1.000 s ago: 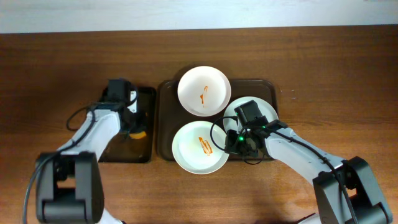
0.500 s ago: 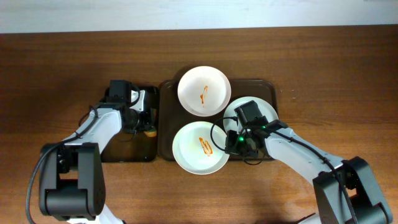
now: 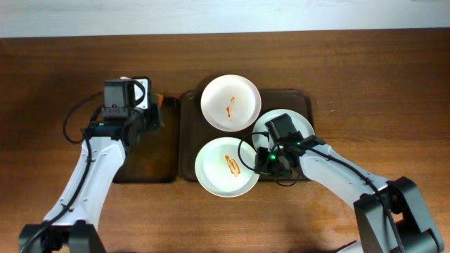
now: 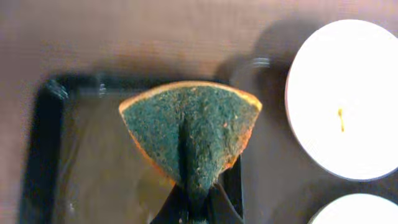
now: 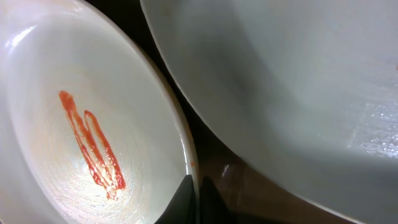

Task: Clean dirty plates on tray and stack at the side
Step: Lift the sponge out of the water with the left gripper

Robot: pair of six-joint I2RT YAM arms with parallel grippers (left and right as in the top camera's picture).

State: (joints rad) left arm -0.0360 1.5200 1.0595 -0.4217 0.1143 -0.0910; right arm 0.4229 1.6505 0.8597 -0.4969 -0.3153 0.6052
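Observation:
Three white plates sit on the brown tray (image 3: 187, 133). The back plate (image 3: 230, 102) and the front plate (image 3: 226, 166) each carry an orange-red squiggle. The right plate (image 3: 299, 125) looks plain and is partly hidden by my right arm. My right gripper (image 3: 261, 163) is shut on the front plate's right rim, which the right wrist view shows pinched between the fingers (image 5: 196, 194). My left gripper (image 3: 150, 112) is shut on a green sponge with an orange edge (image 4: 193, 124), held above the black tray's far right corner.
The narrower black tray (image 3: 144, 163) lies left of the brown tray, and its wet-looking floor shows in the left wrist view (image 4: 93, 168). Bare wooden table surrounds both trays. The back plate (image 4: 345, 99) lies just right of the sponge.
My left gripper has lifted the sponge off the black tray and drawn back toward the tray's far corner. The right arm and the plates have not moved.

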